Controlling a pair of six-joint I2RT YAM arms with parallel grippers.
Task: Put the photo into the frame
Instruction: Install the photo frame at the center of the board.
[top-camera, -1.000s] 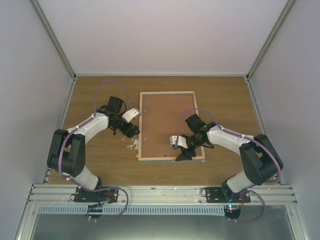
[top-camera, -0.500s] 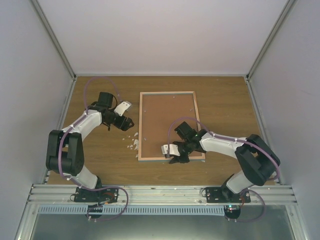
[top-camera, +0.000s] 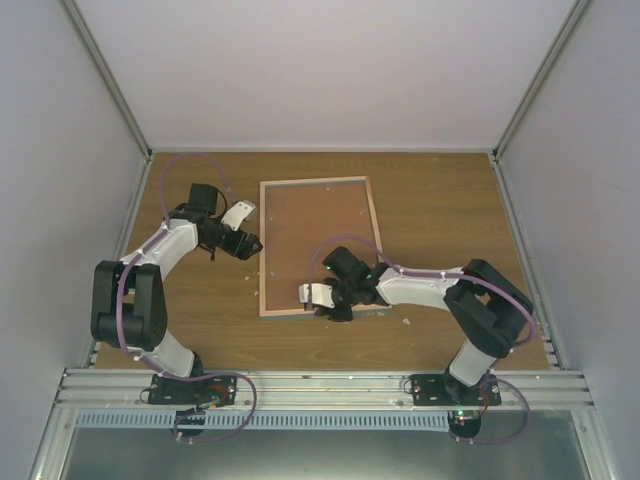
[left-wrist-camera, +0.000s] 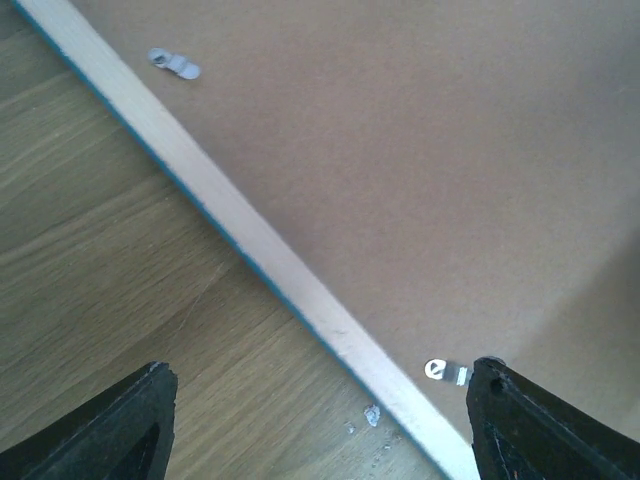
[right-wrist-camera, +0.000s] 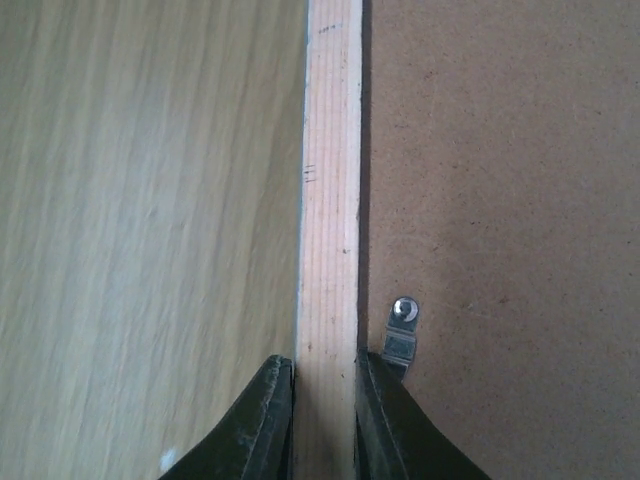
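Observation:
The frame (top-camera: 318, 235) lies back-up on the table, its brown board ringed by a light wood rail, with a teal strip showing along the edge (left-wrist-camera: 250, 245). My right gripper (top-camera: 335, 303) is at the frame's near edge. In the right wrist view it (right-wrist-camera: 325, 390) is shut on the wood rail (right-wrist-camera: 330, 180), one finger on either side. My left gripper (top-camera: 252, 243) hovers open just off the frame's left edge, and its fingers (left-wrist-camera: 130, 420) straddle the rail from above without touching it. The photo is not in view.
Small metal turn clips sit on the backing board (left-wrist-camera: 445, 372) (left-wrist-camera: 175, 65) (right-wrist-camera: 402, 330). A few white crumbs (left-wrist-camera: 371, 414) lie on the wooden table (top-camera: 200, 310) by the frame's left rail. Grey walls enclose the table on three sides.
The right gripper slid left along the frame's near edge and closed on the rail. The frame shifted left and turned slightly. The left arm drew back to the left, staying open.

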